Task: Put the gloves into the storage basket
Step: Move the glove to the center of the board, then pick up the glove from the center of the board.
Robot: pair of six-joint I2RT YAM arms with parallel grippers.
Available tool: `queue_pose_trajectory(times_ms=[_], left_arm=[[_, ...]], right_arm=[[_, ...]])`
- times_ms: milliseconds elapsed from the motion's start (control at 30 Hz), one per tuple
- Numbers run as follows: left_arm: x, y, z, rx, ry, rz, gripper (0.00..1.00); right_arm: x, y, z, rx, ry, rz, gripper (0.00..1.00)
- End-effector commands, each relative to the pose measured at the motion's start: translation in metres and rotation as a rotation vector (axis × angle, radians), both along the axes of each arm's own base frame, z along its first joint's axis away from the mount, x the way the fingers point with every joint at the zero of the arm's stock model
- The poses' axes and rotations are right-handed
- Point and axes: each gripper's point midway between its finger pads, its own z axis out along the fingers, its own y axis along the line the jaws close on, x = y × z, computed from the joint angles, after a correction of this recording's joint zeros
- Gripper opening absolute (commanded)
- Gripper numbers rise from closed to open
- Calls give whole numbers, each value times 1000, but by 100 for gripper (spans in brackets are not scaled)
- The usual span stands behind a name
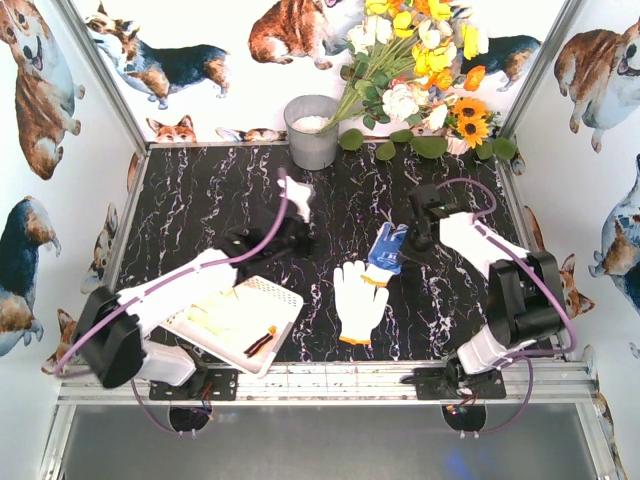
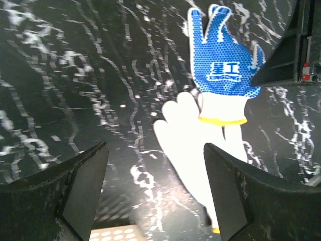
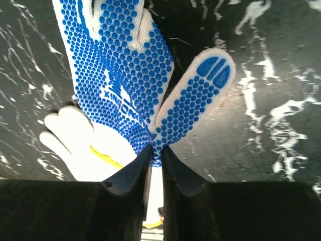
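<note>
My right gripper (image 3: 156, 153) pinches only a thin fold of the blue glove (image 3: 118, 70), centre frame; it could slip mid-lift. Left gripper (image 2: 155, 188) spread, empty.

I see knit cloth on the blue-dotted glove (image 3: 118, 75) and white glove (image 1: 358, 300), a glossy marbled tabletop (image 1: 200, 210), and a matt plastic basket (image 1: 280, 297).

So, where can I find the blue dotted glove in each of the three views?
Top external: the blue dotted glove sits right of centre, at the right gripper.
Left wrist: the blue dotted glove is at upper right, fingers up.
Right wrist: the blue dotted glove fills the upper left, pinched in the right gripper.
Shared landmark: the white glove, next to its cuff end in every view.
</note>
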Motion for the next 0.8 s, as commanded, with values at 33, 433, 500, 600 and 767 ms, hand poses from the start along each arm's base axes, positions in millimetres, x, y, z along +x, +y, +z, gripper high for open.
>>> queue_pose_trajectory(times_ms=[33,433,500,600,767], left_arm=[[3,-58,11,-148,21,-34,69],[0,-144,-36,-296,225,-146,52],[0,-151,-47,-305,260,-152,50],[1,-160,-55,-323,288,-163,47],[8,-168,-70,-309,309,-155,43]], right_arm=[[-1,-21,21,-52,-109,7,29],[-36,11,16,227,-192,-96,45],[-39,14,11,261,-198,-115,45],[-43,15,3,280,-198,-133,45],[-40,16,-4,295,-207,-156,43]])
